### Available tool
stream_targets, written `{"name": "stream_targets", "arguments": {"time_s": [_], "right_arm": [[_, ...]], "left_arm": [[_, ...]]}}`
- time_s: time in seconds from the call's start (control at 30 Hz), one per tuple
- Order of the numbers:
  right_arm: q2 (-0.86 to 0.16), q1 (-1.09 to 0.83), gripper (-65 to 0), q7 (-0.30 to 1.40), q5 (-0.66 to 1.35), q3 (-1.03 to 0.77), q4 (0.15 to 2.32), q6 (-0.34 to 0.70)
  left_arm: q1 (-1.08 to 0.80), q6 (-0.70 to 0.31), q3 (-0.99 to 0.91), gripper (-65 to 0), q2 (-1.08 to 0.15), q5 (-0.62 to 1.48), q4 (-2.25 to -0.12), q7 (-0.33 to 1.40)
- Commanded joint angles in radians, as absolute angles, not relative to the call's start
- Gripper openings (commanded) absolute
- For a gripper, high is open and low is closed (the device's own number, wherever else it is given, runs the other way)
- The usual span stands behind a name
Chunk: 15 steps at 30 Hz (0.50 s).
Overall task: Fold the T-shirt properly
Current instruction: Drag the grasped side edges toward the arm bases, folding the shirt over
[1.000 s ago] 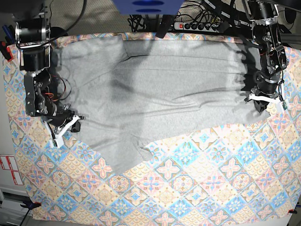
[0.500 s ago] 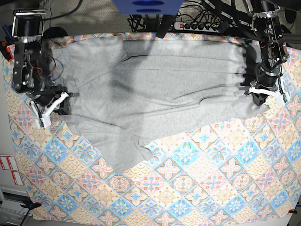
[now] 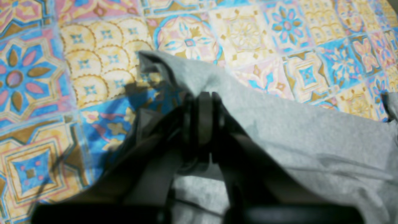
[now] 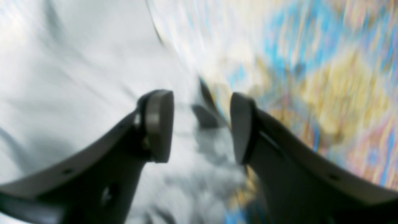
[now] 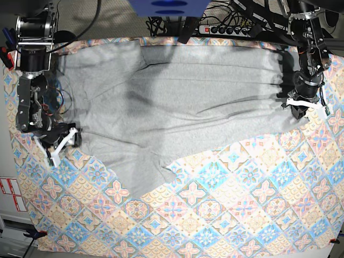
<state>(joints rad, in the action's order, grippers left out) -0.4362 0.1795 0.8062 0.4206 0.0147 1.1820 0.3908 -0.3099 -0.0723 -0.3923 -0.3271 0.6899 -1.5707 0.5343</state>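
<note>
While the grey T-shirt (image 5: 177, 107) lies spread across the far half of the patterned surface (image 5: 226, 215), our left gripper (image 3: 202, 115) pinches its edge with fingers shut, and our right gripper (image 4: 202, 124) stands wide, empty, at the opposite edge. Next we judge a fresh right-hand grasp is needed; wrinkles and cables (image 5: 231, 21) beyond may hinder.

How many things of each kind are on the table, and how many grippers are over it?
T-shirt: 1
Tablecloth: 1
Grippers: 2, the left gripper and the right gripper
Total: 4
</note>
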Motion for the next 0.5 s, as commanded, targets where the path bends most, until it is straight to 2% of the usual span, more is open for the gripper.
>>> {"name": "stream_targets", "arguments": {"time_s": [0.0,0.2,0.47], "right_arm": [[-0.455,0.243,-34.7,0.768,0.432,0.021,1.179,0.394],[-0.403,0.355,-34.5,0.757,0.403,0.102,1.021,0.395],[-0.401,0.458,-34.4,0.69,0.403,0.186,0.894,0.395]], "left_arm": [[-0.306,-0.079,-0.398,-65.0,-0.34,0.697,-1.587,0.513],[-0.305,-0.079,-0.398,-65.0,-0.34,0.7,-1.587,0.513],[-0.303,-0.077,-0.398,-65.0,-0.338,0.702,-1.587,0.513]]}}
